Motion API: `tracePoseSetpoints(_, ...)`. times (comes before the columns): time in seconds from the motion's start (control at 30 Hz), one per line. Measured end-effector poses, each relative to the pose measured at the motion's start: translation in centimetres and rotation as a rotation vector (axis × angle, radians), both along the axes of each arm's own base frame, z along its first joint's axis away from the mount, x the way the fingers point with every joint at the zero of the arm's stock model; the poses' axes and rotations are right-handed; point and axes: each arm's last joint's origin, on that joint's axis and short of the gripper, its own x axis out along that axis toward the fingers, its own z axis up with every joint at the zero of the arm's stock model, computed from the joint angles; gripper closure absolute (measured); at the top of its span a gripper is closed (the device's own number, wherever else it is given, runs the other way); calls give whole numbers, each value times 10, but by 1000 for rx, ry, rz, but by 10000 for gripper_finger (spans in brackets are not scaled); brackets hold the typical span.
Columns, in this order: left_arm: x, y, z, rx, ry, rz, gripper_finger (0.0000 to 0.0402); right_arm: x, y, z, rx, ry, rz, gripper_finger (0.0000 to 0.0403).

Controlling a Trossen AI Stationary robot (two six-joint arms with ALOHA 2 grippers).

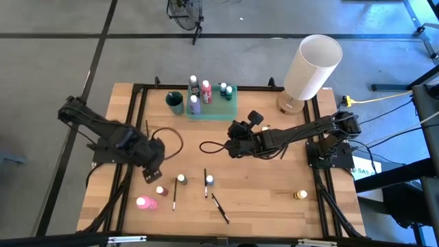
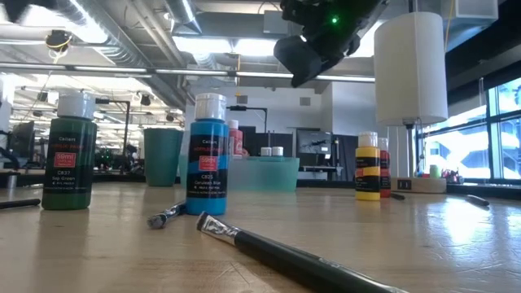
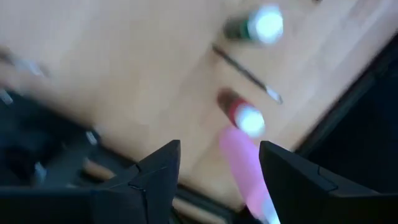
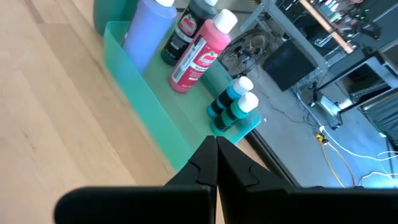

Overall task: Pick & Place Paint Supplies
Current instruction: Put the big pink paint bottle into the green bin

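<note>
My left gripper [image 3: 217, 171] hangs open above the table's near left part, its fingers pointing down. Below it a pink bottle [image 3: 244, 169] stands upright on the wood, untouched. Close by stand a small red bottle [image 3: 239, 115] and a green bottle [image 3: 255, 26], with a thin brush [image 3: 245, 74] between them. Further along the near side are a blue bottle [image 1: 209, 180], more brushes [image 1: 219, 208] and a yellow bottle [image 1: 300, 195]. My right gripper [image 4: 216, 155] is shut with nothing in it, held above mid-table just short of the green tray [image 4: 155, 124].
The tray [image 1: 212, 110] at the far middle holds purple, dark, pink-red and small teal bottles. A green cup [image 1: 175, 101] stands to its left and a big white lamp [image 1: 312, 68] at the far right. Black cable loops [image 1: 171, 137] hang from my arms.
</note>
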Motion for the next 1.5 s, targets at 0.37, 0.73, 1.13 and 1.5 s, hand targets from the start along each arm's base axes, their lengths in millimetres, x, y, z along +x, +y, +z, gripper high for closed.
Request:
tracePoseSetpoints(0.37,-29,-38,0,-28,68,181,186,1,-1,0,34,-1,16,402)
tracePoseSetpoints(0.73,-36,-67,-10,-22,98,316,187,10,-17,3,34,-8,42,402)
tracePoseSetpoints(1.13,-36,-87,-14,-87,87,375,187,22,-38,8,112,-27,162,402)
tracePoseSetpoints(1.5,-32,-101,-19,-122,48,424,186,32,-50,14,145,-42,351,402)
